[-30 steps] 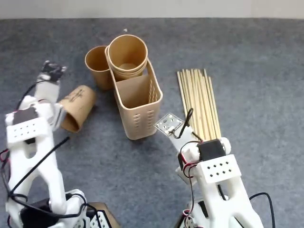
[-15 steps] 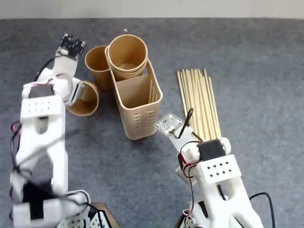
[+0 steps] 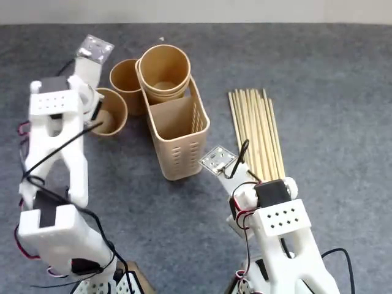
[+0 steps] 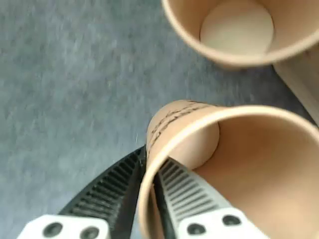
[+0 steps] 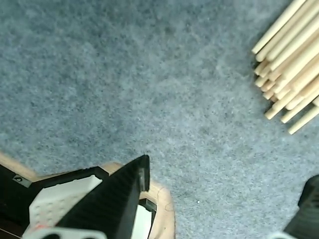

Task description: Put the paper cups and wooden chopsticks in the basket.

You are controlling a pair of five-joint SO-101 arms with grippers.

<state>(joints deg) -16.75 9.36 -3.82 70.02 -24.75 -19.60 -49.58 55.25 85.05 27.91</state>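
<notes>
My left gripper (image 4: 149,185) is shut on the wall of a brown paper cup (image 4: 234,164), one finger inside and one outside. That cup (image 3: 110,119) is held mouth-up just left of the tan basket (image 3: 179,147). A second cup (image 3: 125,81) stands on the carpet beside the basket's far end, close to the held one. Stacked cups (image 3: 163,70) sit in the basket's far compartment. A bundle of wooden chopsticks (image 3: 256,131) lies on the carpet right of the basket. My right gripper (image 5: 227,174) is open over bare carpet, near the chopsticks' ends (image 5: 286,74).
Grey carpet (image 3: 331,79) covers the table, with free room on its far right and in front of the basket. The basket's near compartment (image 3: 173,119) holds nothing visible. A tan edge (image 5: 167,209) shows beside my right gripper's finger.
My left arm has tipped the cup that lay on its side mouth-up and pushed it back toward the standing cup. The right arm has kept still.
</notes>
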